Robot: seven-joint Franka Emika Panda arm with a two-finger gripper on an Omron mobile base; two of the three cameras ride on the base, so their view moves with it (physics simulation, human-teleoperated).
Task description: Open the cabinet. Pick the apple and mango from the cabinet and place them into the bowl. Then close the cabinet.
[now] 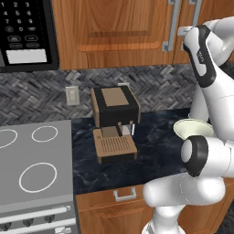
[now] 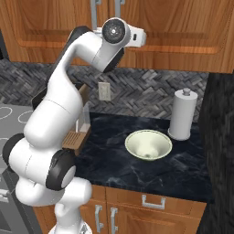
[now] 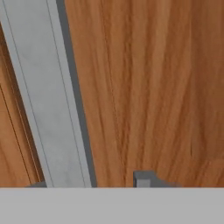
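Note:
The cabinet (image 1: 114,27) hangs above the counter with both wooden doors closed, so the apple and mango are hidden. My arm reaches up to its grey bar handles (image 1: 172,25). In the hand view one handle (image 3: 52,96) runs between my fingertips (image 3: 144,178). My gripper (image 3: 90,181) straddles it, and a strip of door wood still shows between the bar and the right tip. The cream bowl (image 2: 148,145) sits empty on the dark counter below, also seen behind my arm (image 1: 194,128).
A coffee machine (image 1: 114,123) stands on the counter left of the bowl, with the stove (image 1: 32,164) further left and a microwave (image 1: 27,32) above it. A paper towel roll (image 2: 183,114) stands behind the bowl. Base drawers (image 1: 124,194) lie under the counter.

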